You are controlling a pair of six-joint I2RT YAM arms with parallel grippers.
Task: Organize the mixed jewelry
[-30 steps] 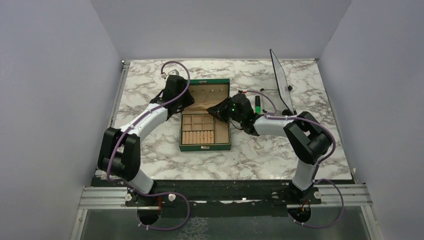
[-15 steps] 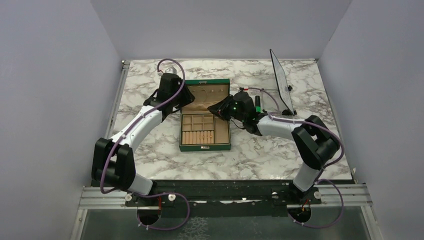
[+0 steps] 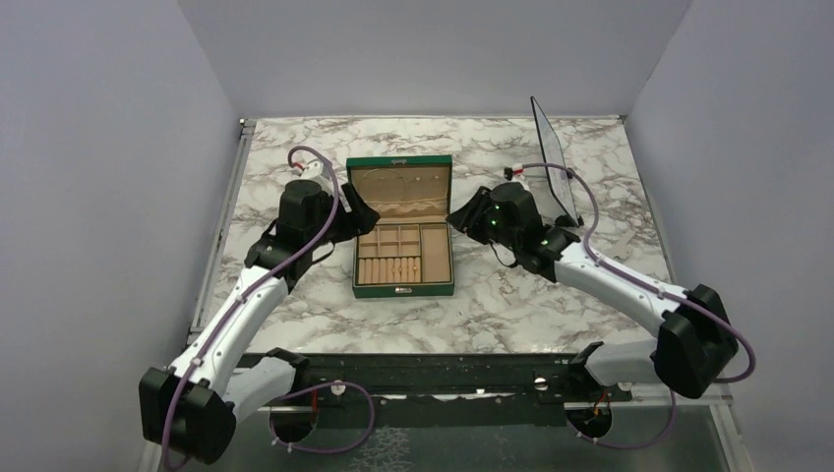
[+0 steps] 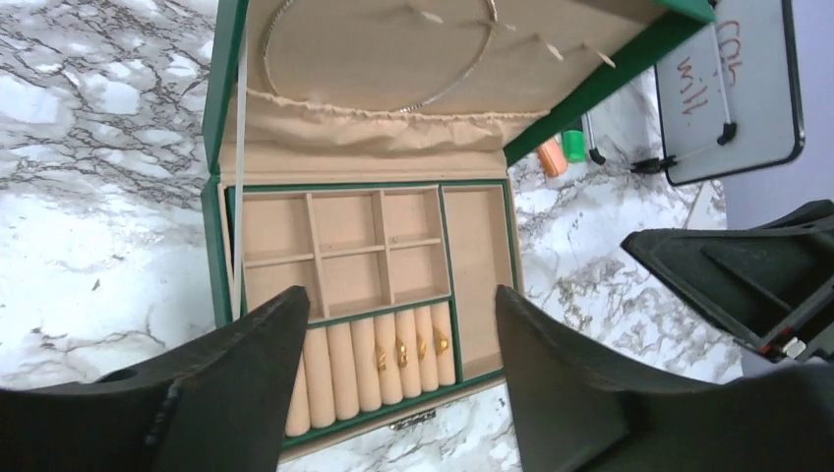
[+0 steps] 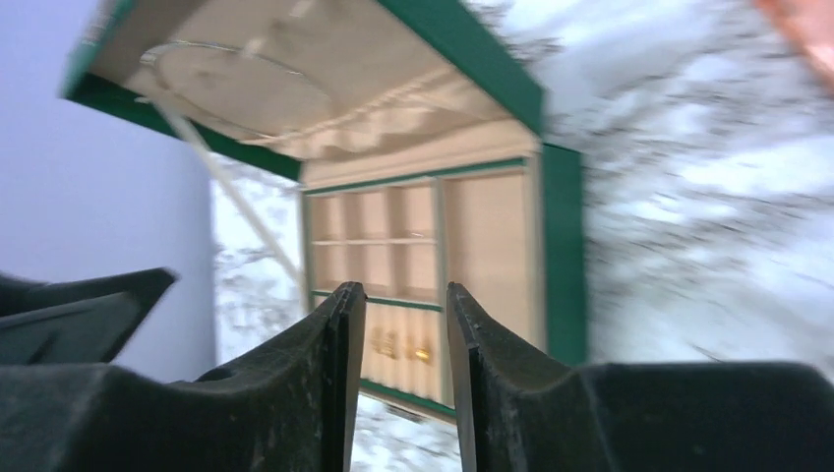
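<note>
The green jewelry box [image 3: 403, 287] stands open mid-table, lid upright. In the left wrist view several gold rings [image 4: 408, 349] sit in the box's roll slots, and a thin silvery necklace [image 4: 393, 98] loops inside the lid. The rings [image 5: 398, 346] and necklace [image 5: 226, 59] also show, blurred, in the right wrist view. My left gripper [image 3: 366, 211] is open and empty just left of the box, with its jaws wide in its own view [image 4: 401, 310]. My right gripper [image 3: 457, 214] is just right of the box, slightly open and empty [image 5: 403, 295].
A small whiteboard [image 3: 553, 157] leans at the back right. A small orange cylinder [image 4: 552, 157] and a green marker [image 4: 573, 141] lie between the box and the whiteboard. The other box compartments [image 4: 339, 246] hold nothing I can see.
Both grippers have drawn back from over the box, the left one leftward and nearer, the right one rightward. The lid and tray now show unobstructed.
</note>
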